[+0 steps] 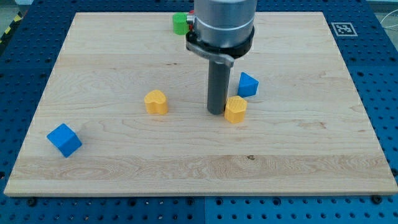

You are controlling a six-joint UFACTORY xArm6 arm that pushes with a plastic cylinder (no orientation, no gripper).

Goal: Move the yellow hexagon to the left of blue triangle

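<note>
On the wooden worktop (pixel 124 162), a blue cube (pixel 64 139) sits far left, then a yellow heart-shaped block (pixel 156 102). My tip (pixel 216 112), a plain rod with no end effector jaws, touches the yellow hexagon's (pixel 236 109) left side. The hexagon lies flat, no clear long axis, just below-left of the blue triangle (pixel 247 84).

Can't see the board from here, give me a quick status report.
My tip down, just left of yellow hexagon. Blue triangle close behind hexagon, toward the view's top right. Nothing between them.
</note>
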